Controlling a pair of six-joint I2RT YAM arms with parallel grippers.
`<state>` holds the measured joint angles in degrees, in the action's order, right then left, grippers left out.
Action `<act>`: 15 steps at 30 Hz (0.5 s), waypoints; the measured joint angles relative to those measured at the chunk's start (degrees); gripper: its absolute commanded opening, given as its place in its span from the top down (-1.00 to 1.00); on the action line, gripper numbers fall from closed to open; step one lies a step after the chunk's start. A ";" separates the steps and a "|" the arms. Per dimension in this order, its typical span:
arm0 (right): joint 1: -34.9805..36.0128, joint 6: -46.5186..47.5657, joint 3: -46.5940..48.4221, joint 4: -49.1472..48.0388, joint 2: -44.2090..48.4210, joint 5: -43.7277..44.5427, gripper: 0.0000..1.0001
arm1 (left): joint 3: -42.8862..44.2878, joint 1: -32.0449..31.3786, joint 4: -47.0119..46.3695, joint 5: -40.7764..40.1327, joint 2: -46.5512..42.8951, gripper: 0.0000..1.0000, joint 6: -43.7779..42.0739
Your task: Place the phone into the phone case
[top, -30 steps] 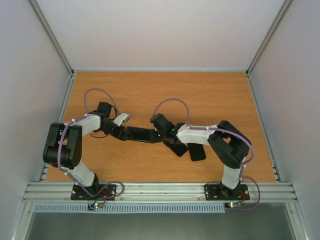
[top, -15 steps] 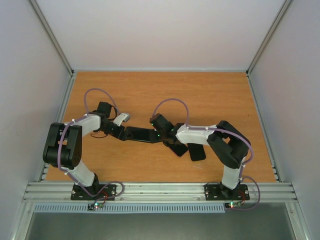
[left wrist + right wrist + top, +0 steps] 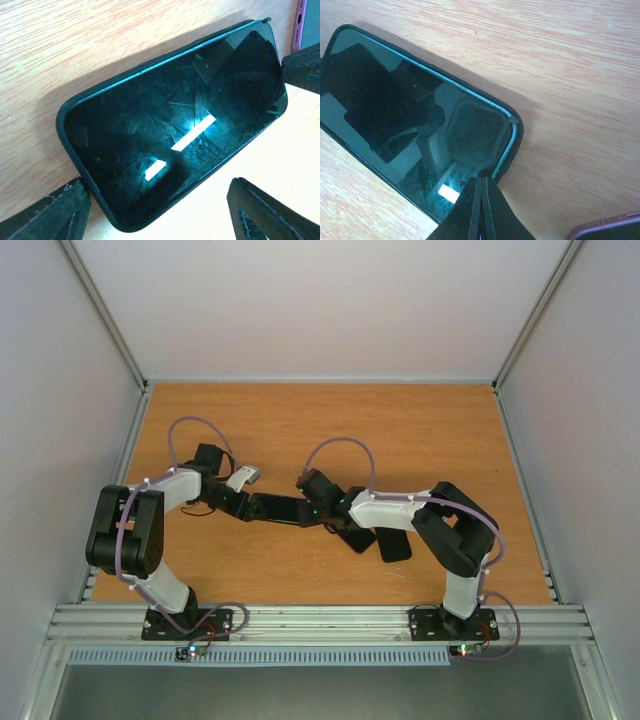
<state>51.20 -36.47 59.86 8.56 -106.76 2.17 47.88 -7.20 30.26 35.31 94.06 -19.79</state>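
Left gripper (image 3: 160,212) splayed wide beside the phone (image 3: 175,135), the right gripper (image 3: 482,210), tips closed at lower centre, pressed its corner into the case (image 3: 518,141); firmer seating seemed next.

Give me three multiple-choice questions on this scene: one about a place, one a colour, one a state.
1. Where is the phone?
A. on the table
B. in the air
C. in a tray

2. What colour is the case around it?
A. white
B. dark
C. yellow

3. How is the right gripper?
A. wide open
B. shut
C. out of view

Answers:
1. A, it lies flat on the wood.
2. B, a dark rim frames the screen.
3. B, its fingertips meet at the phone's edge.
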 measured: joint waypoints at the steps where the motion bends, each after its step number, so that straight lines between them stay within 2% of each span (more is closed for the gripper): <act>1: 0.02 0.02 0.00 -0.02 -0.07 0.02 0.98 | 0.00 0.00 0.00 -0.02 0.00 -0.50 0.00; 15: 0.04 0.04 0.94 -0.59 -1.95 0.20 0.97 | 0.00 0.13 0.04 -0.98 -0.35 -0.50 0.00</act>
<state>51.24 -36.42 60.80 7.97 -108.71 2.37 47.88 -7.07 30.30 34.33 93.71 -19.79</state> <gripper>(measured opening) 0.014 0.752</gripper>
